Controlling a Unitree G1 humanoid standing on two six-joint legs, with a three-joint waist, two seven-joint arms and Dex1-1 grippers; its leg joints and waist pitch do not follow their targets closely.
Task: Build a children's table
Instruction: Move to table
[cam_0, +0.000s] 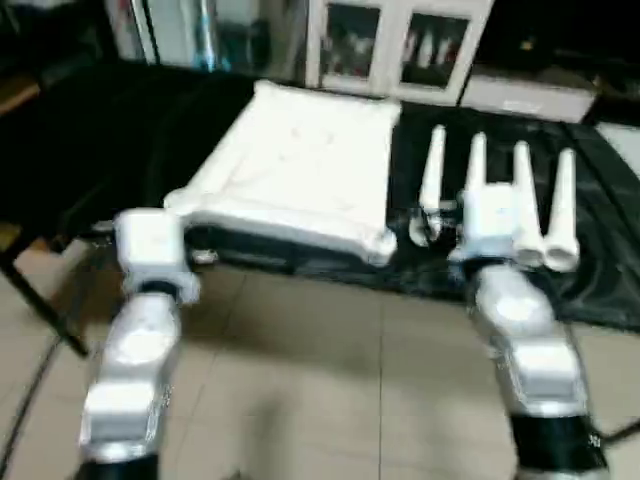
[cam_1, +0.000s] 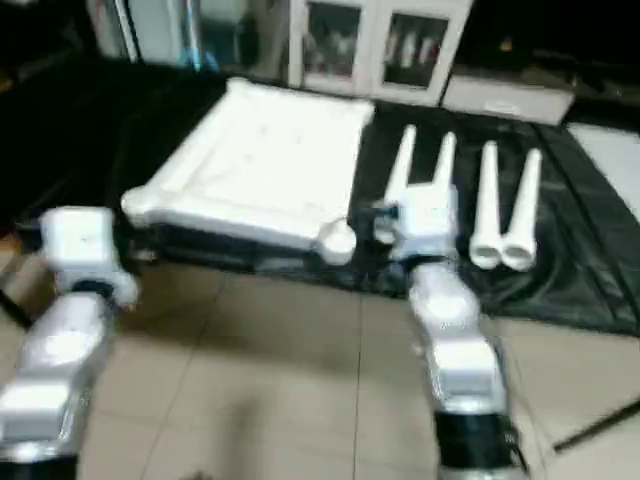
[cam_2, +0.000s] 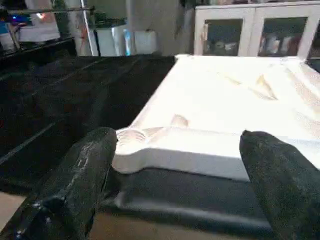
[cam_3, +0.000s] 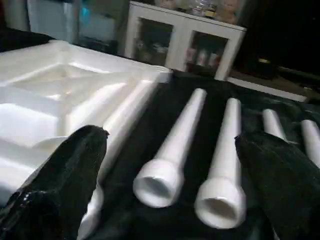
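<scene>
Ahead, four legs (cam_3: 172, 155) lie beyond right tool (cam_3: 170, 190).

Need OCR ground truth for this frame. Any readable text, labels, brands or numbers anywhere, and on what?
No readable text in any view.
Tabletop: plain white, no markings visible.
Four legs: plain white, no labels.
Black table cover: no print.
Items behind the cabinet's glass doors: too blurred to tell whether they carry any labels.
Robot forearms: no legible marking.
</scene>
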